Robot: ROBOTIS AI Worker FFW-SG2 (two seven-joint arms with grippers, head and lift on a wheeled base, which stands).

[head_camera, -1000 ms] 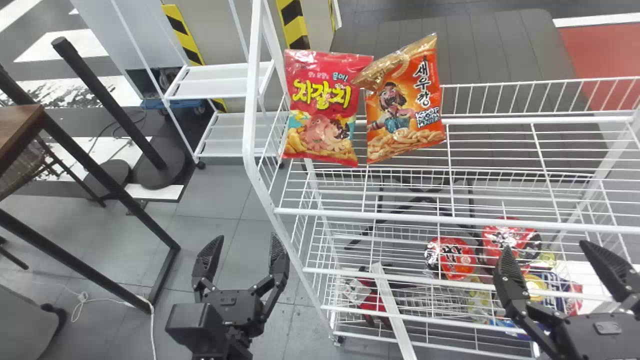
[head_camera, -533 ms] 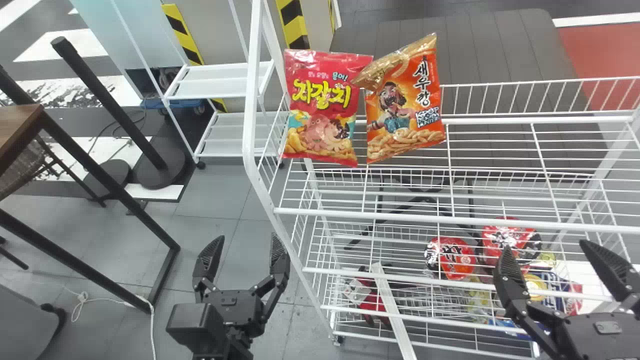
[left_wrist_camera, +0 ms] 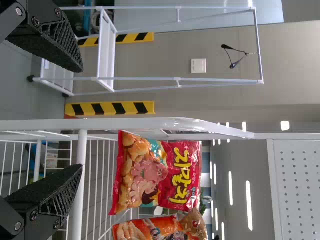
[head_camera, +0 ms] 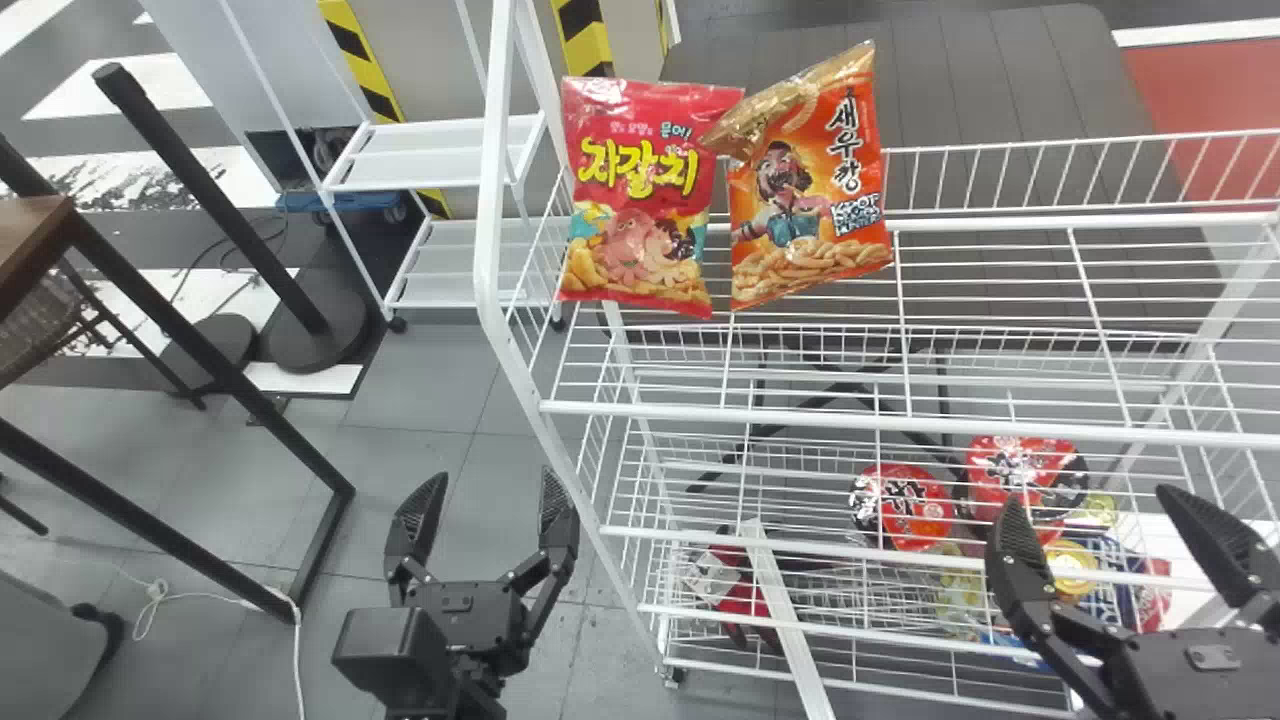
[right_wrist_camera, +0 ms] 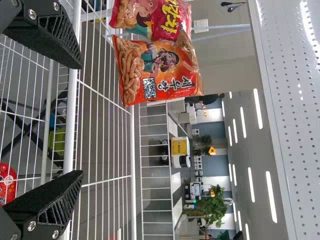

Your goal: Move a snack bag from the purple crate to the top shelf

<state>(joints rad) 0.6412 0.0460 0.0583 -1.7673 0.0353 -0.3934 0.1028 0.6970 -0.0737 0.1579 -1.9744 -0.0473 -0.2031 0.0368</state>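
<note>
Two snack bags stand side by side on the white rack's top shelf (head_camera: 1000,300), at its left end: a red one (head_camera: 640,200) and an orange one (head_camera: 810,190). Left of the rack, my left gripper (head_camera: 485,500) is open and empty. In front of the rack's right part, my right gripper (head_camera: 1095,505) is open with nothing between its fingers. The left wrist view has the red bag (left_wrist_camera: 155,172) beyond my left gripper (left_wrist_camera: 80,117); the right wrist view has the orange bag (right_wrist_camera: 155,70) beyond my right gripper (right_wrist_camera: 80,120).
Red round packages (head_camera: 905,505) and other goods lie on the lower wire shelves. The rack's left post (head_camera: 490,200) rises beside the red bag. A brown table (head_camera: 30,235) with black legs stands at far left, a small white rack (head_camera: 430,155) behind.
The rack and bags have shifted slightly upward in the head view, along with the floor and furniture. Both grippers keep nearly the same place in that view and stay open.
</note>
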